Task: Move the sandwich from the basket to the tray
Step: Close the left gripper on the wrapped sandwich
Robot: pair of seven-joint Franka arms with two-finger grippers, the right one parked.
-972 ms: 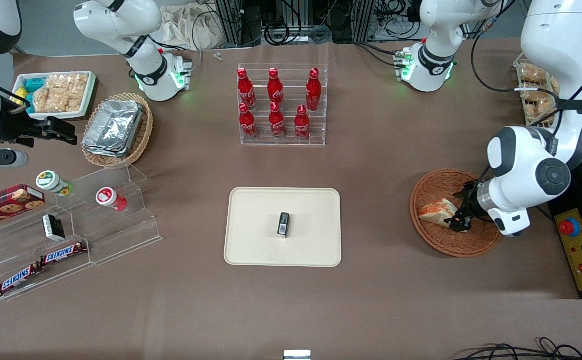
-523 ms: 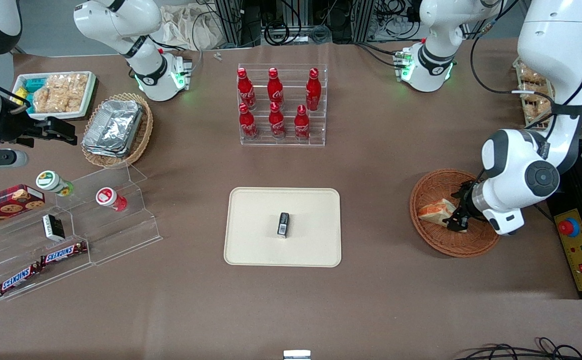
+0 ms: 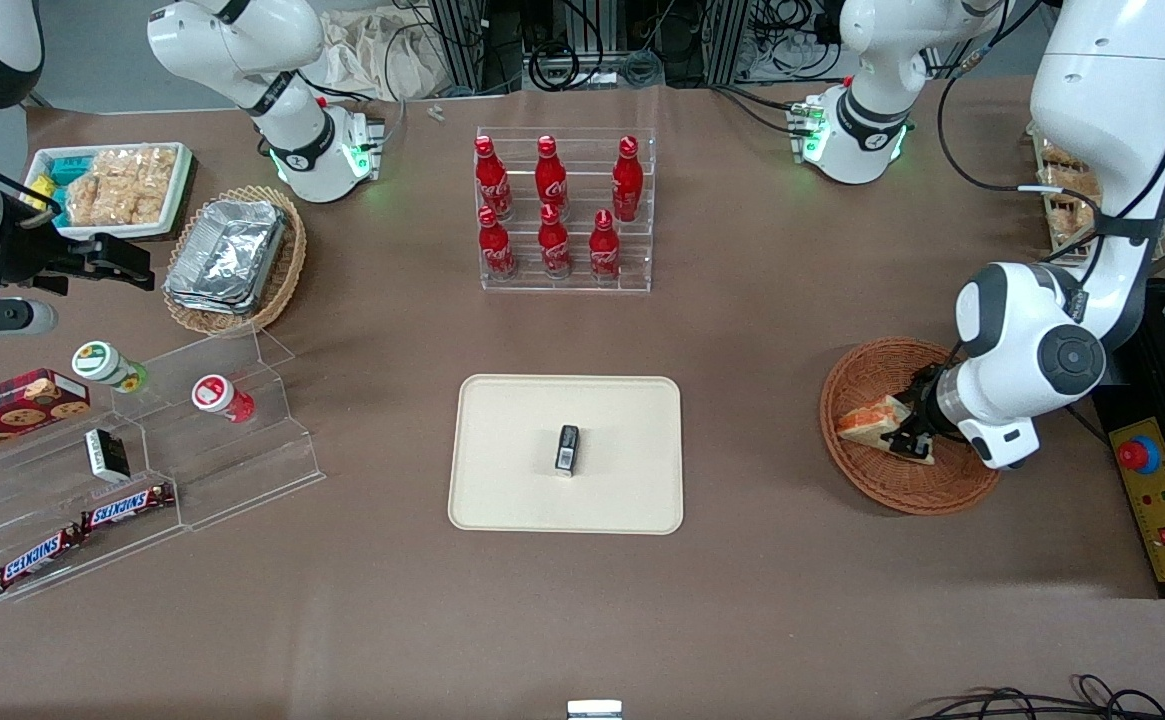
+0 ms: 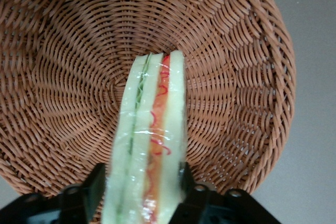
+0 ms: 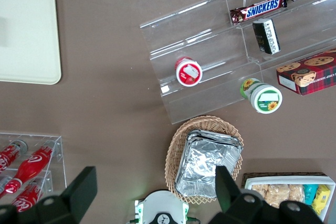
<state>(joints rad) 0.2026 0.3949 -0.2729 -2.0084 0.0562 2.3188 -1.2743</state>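
Spreading under everything is the brown tabletop [image 3: 792, 330], and near its middle lies the cream tray [image 3: 512, 490] with a small dark object [image 3: 567, 447] already on it; the red bottles [image 3: 552, 205] stand in a clear rack farther from the front camera. Toward the working arm's end sits the round woven basket [image 3: 877, 480], well apart from the tray. The sandwich [image 3: 870, 418] rests inside this basket, a wrapped wedge with white bread and an orange filling. The left arm bends down over the basket from above, its white wrist tilted so that the end effector [image 3: 914, 437] reaches low into the bowl. In the wrist view the two fingers [image 4: 94, 184] stand one on each flat side of the sandwich [image 4: 152, 145] and close in on it, so the end effector [image 4: 142, 184] is just taking hold of the sandwich. I judge the step in hand is the grasp of the sandwich. After that, the arm should rise straight up until the wedge clears the wicker rim, with a steady but gentle squeeze, because soft bread can be crushed or can slip in its film. Then it should travel over to a bare part of the tray, not on the dark object.
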